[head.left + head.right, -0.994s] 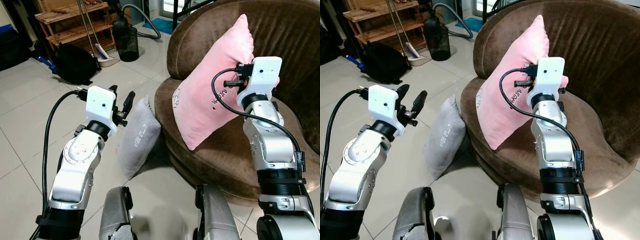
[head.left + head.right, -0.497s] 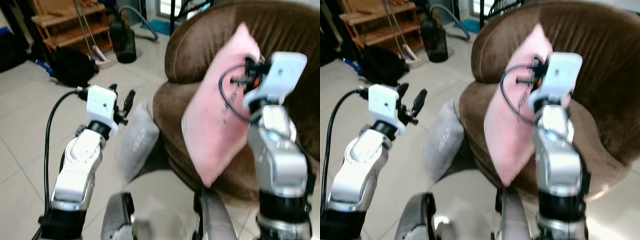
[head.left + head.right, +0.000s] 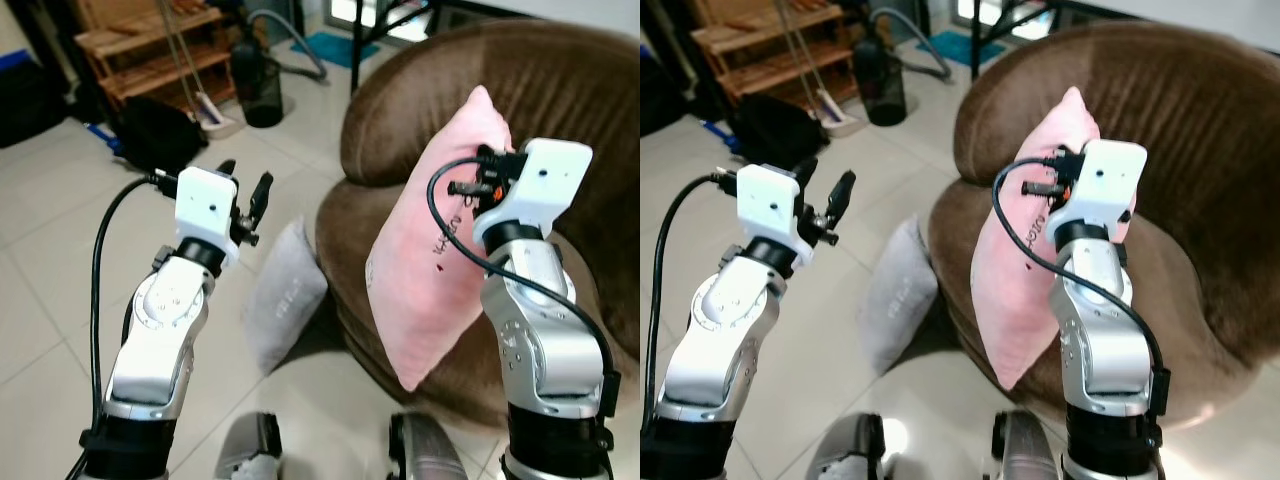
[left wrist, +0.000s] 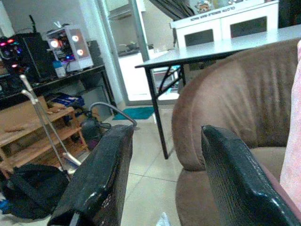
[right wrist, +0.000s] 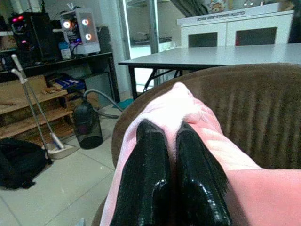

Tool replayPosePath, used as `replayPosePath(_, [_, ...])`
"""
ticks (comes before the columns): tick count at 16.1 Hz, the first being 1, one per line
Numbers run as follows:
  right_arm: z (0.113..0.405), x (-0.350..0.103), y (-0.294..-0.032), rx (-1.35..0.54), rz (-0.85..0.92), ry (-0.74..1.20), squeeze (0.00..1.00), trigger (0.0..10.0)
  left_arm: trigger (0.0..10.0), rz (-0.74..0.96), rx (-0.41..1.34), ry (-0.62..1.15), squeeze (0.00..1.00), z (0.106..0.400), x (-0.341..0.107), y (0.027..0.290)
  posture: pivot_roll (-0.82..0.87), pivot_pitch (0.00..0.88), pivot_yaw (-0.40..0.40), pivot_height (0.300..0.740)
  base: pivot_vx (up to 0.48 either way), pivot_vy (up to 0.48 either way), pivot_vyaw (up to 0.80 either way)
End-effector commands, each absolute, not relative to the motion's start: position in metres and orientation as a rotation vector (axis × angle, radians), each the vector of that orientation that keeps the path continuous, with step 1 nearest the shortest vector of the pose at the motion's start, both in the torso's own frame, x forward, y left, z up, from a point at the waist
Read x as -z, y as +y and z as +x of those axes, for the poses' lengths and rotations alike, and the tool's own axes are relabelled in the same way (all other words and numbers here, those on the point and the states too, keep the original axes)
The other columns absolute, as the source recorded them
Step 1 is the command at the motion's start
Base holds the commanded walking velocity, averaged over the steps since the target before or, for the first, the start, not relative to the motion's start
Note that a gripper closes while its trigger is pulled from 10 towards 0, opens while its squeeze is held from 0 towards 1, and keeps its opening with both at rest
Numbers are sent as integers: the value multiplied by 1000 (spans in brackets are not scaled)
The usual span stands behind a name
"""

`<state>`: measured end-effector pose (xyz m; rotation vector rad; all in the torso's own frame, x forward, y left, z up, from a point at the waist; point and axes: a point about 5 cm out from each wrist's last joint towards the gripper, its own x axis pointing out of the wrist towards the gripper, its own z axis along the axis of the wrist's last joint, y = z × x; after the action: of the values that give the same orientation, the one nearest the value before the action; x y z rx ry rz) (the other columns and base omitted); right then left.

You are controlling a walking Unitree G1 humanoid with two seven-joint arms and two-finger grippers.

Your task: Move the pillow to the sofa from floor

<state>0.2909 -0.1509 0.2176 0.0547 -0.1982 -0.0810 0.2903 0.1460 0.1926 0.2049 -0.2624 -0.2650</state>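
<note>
A pink pillow (image 3: 430,270) hangs upright over the front of the round brown sofa (image 3: 570,90). My right gripper (image 5: 171,136) is shut on its top corner, and its lower corner dangles past the seat's front edge. A grey pillow (image 3: 285,295) stands on the tiled floor, leaning against the sofa's base. My left gripper (image 3: 245,178) is raised above the floor just left of the grey pillow, open, with nothing between its fingers (image 4: 106,174).
A wooden shelf (image 3: 150,50), a mop (image 3: 205,100), a black vacuum canister (image 3: 258,85) and a black bag (image 3: 160,130) stand at the back left. A table's black legs (image 3: 358,40) rise behind the sofa. Open tiled floor lies to the left.
The head view has shifted. The pink pillow, still in my right gripper, has come off the seat and now hangs higher over the sofa's front edge. The left gripper stays open.
</note>
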Motion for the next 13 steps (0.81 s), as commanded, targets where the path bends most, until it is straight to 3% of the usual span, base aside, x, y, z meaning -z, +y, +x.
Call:
replayPosePath(1, [286, -234, -154, 94, 58, -273, 0, 10000, 10000, 225, 277, -285, 0, 289, -198, 145, -75, 4, 43, 704, 0, 0, 0])
replayPosePath(5, [283, -218, -158, 112, 64, -219, 0, 10000, 10000, 215, 324, -287, 0, 288, -198, 139, -76, 7, 49, 739, 0, 0, 0])
replayPosePath(8, [283, -213, -160, 115, 61, -197, 0, 10000, 10000, 218, 333, -284, 0, 287, -196, 138, -77, 6, 53, 740, 0, 0, 0])
replayPosePath(11, [284, -196, -153, 76, 48, -111, 0, 10000, 10000, 193, 346, -273, 0, 289, -195, 140, -72, 5, 55, 740, 335, 0, 0])
replayPosePath(13, [283, -195, -152, 72, 63, -106, 0, 10000, 10000, 193, 347, -271, 0, 290, -195, 141, -71, 4, 56, 740, 373, 0, -800])
